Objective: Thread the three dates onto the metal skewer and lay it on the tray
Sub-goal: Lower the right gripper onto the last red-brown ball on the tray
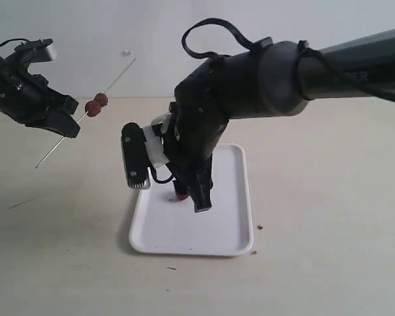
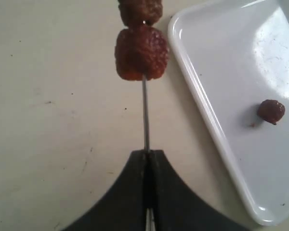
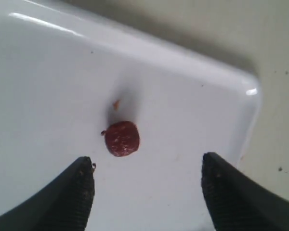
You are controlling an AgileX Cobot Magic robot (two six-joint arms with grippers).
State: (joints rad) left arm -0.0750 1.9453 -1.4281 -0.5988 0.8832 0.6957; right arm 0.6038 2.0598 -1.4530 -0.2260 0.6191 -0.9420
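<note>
Currently the left gripper is clamped shut on the metal skewer, with two dates threaded, above the worktop. Over the tray, the right gripper hangs wide open and empty above the third date. It should centre on the date, then close gently.

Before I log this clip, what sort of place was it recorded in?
Probably a robot test bench rather than a kitchen: a bare beige tabletop, a plain white wall behind it, plus a white tray and a metal skewer carrying two dates as props.
</note>
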